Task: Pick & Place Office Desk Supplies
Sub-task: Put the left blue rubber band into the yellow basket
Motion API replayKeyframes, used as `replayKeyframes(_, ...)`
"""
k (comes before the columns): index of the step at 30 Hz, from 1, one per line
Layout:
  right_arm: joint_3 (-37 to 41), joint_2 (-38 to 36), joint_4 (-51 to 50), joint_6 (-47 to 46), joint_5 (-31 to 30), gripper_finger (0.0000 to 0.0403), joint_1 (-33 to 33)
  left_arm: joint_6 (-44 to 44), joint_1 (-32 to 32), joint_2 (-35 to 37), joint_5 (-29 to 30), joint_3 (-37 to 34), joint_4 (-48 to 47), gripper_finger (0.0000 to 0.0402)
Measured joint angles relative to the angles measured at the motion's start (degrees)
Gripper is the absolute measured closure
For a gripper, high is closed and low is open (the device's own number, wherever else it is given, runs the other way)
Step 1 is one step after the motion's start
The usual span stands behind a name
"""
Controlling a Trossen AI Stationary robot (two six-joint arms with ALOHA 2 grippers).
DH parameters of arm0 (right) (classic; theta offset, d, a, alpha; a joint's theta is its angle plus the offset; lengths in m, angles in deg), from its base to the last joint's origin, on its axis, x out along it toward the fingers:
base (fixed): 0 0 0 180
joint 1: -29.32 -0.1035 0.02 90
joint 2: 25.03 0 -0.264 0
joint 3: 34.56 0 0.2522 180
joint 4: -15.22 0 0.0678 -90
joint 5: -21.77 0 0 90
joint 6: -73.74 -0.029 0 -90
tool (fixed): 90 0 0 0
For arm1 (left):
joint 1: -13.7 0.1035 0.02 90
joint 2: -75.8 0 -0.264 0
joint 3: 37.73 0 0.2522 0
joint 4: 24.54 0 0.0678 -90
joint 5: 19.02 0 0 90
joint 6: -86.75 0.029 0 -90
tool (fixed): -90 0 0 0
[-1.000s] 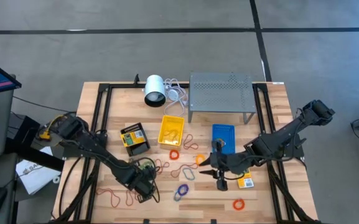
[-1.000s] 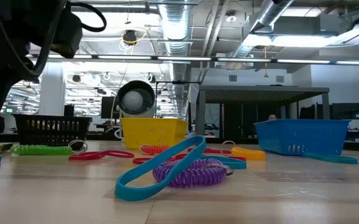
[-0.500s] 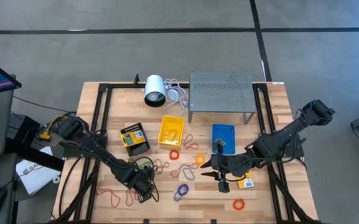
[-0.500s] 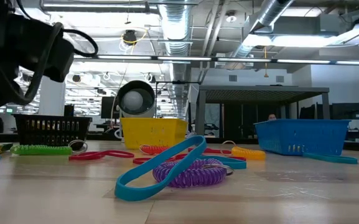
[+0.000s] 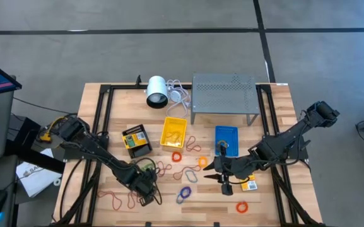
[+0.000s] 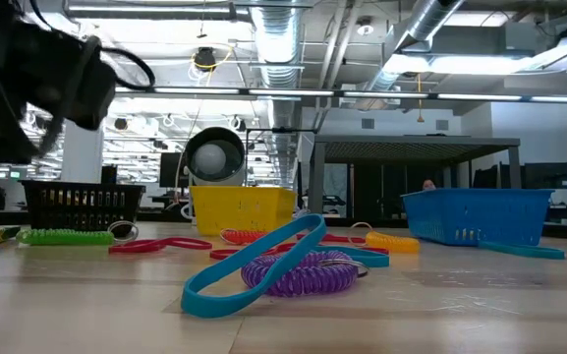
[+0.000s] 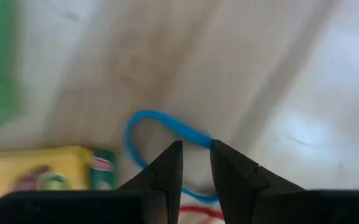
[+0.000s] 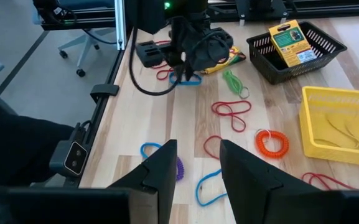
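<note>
The left gripper (image 7: 195, 163) sat low at the lower left of the overhead shot, fingers (image 7: 167, 168) slightly apart over a thin blue rubber-band loop (image 7: 160, 127) lying flat on the wooden desk (image 5: 276, 107); can't tell if it actually had it. The right gripper (image 8: 195, 163), fingers parted and empty, hovered lower right near the blue plastic bin (image 5: 226, 139). My worry was that the band slips out or snaps away, being so flat. Concrete floor, open office with ceiling ducts behind.
</note>
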Motion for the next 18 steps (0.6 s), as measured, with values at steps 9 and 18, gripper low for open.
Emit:
replayKeyframes(9,0.0,0.0,0.0,0.0,0.0,0.0285,-0.08,-0.75,1.57,2.51,-0.83,0.0,0.35,0.0278)
replayKeyframes(18,0.0,0.0,-1.16,0.18,0.0,0.0285,-2.33,-0.87,3.27,2.42,-3.57,0.0,0.44,0.0248)
